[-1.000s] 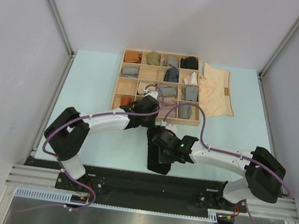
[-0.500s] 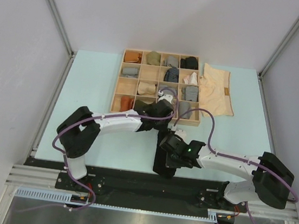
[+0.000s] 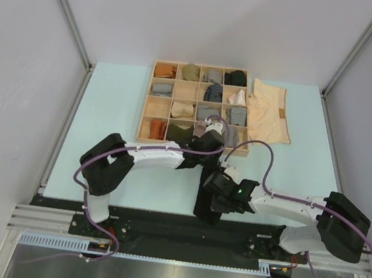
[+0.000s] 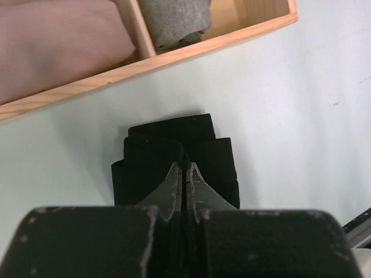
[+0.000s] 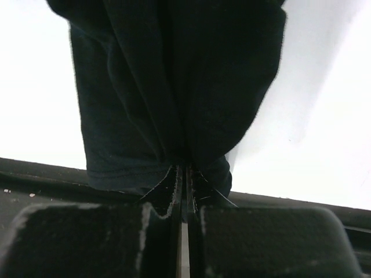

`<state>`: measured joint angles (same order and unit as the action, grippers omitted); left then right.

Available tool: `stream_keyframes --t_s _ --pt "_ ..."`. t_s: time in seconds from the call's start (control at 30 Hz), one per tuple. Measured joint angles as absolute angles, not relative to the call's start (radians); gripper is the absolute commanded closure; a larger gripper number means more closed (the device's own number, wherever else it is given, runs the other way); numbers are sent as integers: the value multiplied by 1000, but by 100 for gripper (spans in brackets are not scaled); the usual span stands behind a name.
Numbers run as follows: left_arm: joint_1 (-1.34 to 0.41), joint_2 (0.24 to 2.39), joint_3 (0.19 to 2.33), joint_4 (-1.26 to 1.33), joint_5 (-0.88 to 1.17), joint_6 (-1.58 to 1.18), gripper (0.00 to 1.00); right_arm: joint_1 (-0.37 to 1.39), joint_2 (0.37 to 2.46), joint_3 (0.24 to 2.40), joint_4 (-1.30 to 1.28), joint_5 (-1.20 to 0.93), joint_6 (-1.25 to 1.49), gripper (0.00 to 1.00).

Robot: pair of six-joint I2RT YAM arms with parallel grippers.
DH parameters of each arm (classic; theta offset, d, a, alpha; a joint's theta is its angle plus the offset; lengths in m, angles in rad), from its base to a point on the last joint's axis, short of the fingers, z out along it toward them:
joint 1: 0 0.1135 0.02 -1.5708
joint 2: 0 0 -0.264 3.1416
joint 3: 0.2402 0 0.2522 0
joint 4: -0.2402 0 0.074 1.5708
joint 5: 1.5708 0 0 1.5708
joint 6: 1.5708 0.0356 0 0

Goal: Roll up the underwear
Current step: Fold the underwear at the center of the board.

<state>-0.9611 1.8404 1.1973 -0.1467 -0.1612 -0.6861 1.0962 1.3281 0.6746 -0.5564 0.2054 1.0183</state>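
We note the black underwear (image 3: 203, 205) folded into a narrow strip on the table (image 3: 107, 116), just in front of the wooden tray (image 4: 174, 58) and running toward the near edge. The left gripper (image 4: 184, 168) is pinched closed on its far end, and the right gripper (image 5: 184, 171) is clamped on its near end. The cream underwear (image 3: 269, 112) lies flat to the right of the tray; its tan label (image 3: 281, 114) is too small for us to read.
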Motion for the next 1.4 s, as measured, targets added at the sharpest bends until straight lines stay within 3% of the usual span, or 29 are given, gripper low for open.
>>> stream_keyframes --t_s 1.23,1.27,1.3,1.4 --pt "-1024 1967 1200 14 -181 -790 100 1212 1158 603 -645 230 1179 100" --pt "-1026 1967 1200 15 -181 -790 100 1213 1162 592 -644 228 1180 96" --pt "-1028 1967 1200 16 -181 -789 100 1213 1164 586 -643 226 1180 78" --pt "-1035 1967 1198 22 -182 -788 100 1196 1150 583 -642 213 1179 43"
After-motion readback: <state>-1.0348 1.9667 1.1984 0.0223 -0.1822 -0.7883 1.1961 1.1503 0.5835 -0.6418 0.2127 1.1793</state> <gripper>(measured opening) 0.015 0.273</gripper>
